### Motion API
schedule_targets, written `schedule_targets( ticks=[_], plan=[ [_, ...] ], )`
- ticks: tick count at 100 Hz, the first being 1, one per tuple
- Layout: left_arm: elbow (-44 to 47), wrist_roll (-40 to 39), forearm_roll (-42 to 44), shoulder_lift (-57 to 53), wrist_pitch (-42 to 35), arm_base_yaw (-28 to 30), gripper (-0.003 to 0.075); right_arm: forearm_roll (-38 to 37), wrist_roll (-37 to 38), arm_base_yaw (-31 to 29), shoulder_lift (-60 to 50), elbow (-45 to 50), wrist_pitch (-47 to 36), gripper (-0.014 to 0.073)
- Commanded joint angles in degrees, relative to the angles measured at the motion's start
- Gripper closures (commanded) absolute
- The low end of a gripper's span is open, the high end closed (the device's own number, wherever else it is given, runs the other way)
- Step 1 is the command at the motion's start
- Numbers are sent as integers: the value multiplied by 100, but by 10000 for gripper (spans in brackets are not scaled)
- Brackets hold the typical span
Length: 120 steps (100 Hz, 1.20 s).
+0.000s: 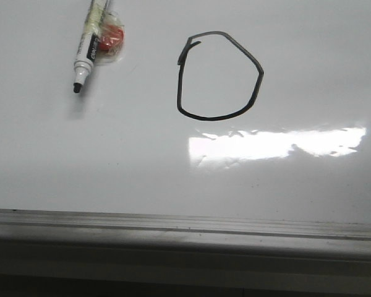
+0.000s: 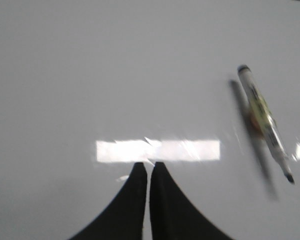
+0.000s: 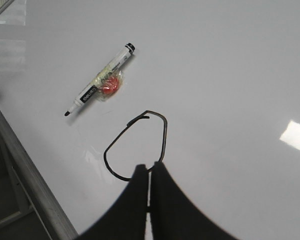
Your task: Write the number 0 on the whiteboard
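The number 0 (image 1: 260,71) is a black, lopsided D-shaped loop drawn on the whiteboard (image 1: 111,161), right of centre in the front view; it also shows in the right wrist view (image 3: 164,131). A white marker with a black tip (image 1: 86,49) lies uncapped on the board at the upper left, beside a red cap in clear wrap (image 1: 110,41). The marker also shows in the left wrist view (image 2: 264,120) and the right wrist view (image 3: 101,85). My left gripper (image 2: 149,164) is shut and empty above bare board. My right gripper (image 3: 150,166) is shut and empty over the loop's edge.
The grey metal frame rail (image 1: 185,226) runs along the board's near edge and shows in the right wrist view (image 3: 25,175). A bright light strip (image 1: 278,143) reflects on the board below the loop.
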Motion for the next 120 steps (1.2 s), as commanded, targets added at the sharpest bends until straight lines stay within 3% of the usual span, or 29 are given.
schedule_targets(
  ticks=[1, 19, 39, 120],
  plan=[
    [181, 399, -451, -29, -300, 350, 740, -260, 3, -31, 13, -150, -316, 640],
    [181, 756, -1043, -28, 879, 810, 740, -260, 3, -31, 13, -150, -305, 640],
    [181, 1251, -995, -28, 1732, 1051, 740, -260, 3, -31, 13, -150, -305, 640],
    [181, 1251, -995, -28, 1816, 1067, 740, -260, 3, -31, 13, -127, -305, 640]
  ],
)
